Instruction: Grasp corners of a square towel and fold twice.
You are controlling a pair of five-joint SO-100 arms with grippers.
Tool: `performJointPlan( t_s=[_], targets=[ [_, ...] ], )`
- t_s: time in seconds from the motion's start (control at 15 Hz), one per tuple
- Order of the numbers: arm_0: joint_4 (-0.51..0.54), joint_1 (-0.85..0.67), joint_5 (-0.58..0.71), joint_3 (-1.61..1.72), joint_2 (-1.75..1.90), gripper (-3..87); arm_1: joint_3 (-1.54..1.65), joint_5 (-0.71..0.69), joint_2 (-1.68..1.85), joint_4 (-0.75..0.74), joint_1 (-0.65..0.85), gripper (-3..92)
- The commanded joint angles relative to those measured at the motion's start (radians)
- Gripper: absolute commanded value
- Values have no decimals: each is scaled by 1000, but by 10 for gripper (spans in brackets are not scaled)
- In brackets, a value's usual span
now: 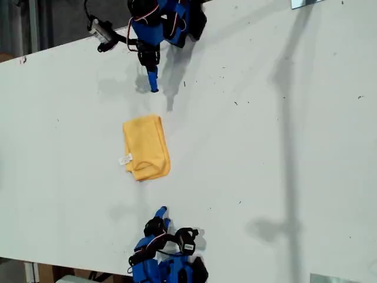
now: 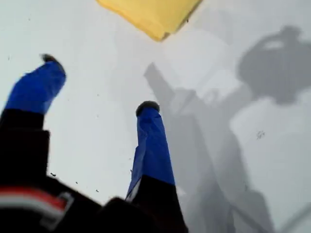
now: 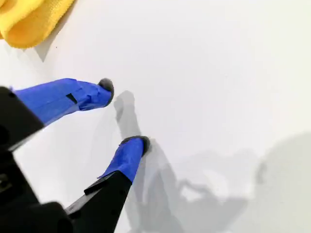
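Observation:
The square towel [image 1: 145, 147], yellow-orange and folded into a narrow rectangle with its white tag [image 1: 125, 159] at one side, lies flat in the middle of the white table. My first gripper [image 1: 154, 84] hovers above the table beyond the towel's far end, open and empty; its wrist view shows a flat towel corner [image 2: 158, 33] ahead of the first gripper [image 2: 97, 90]. My second gripper [image 1: 162, 211] sits off the towel's near, puffy end, open and empty. In its wrist view the towel's rounded fold [image 3: 29, 22] lies apart from the second gripper [image 3: 124, 115].
The white table [image 1: 265, 147] stretches wide toward the exterior view's right, crossed by long shadows. Its far edge runs diagonally at the top left of the exterior view. A pale object [image 1: 306, 3] pokes in at the top right edge, another [image 1: 339, 278] at the bottom right.

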Motion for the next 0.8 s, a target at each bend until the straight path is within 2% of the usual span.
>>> performJointPlan(
  t_s=[0.0,0.07,0.13,0.2,0.27,0.33,0.4,0.53,0.6,0.67,0.73],
  targets=[
    [61,-64,-109,57,118,162,29,75,15,52,-3,49],
    [92,-81,-78,104,238,70,34,104,15,101,0,48],
    [100,-75,20,189,419,-1,34,106,14,103,-35,49],
    [229,-83,32,278,710,-1,32,133,14,107,-80,49],
    [488,-124,20,344,1132,-1,28,133,14,112,-103,49],
    [502,-196,265,284,1118,0,23,133,14,117,-124,49],
    [514,-224,144,333,1124,1,25,186,15,120,-178,50],
    [514,-215,146,334,1123,0,37,393,14,127,-304,50],
    [514,-215,130,334,1123,0,28,449,14,146,-336,0],
    [514,-212,118,334,1123,0,28,469,14,149,-359,4],
    [512,-213,158,334,1123,0,23,469,14,153,-367,28]
  ],
)
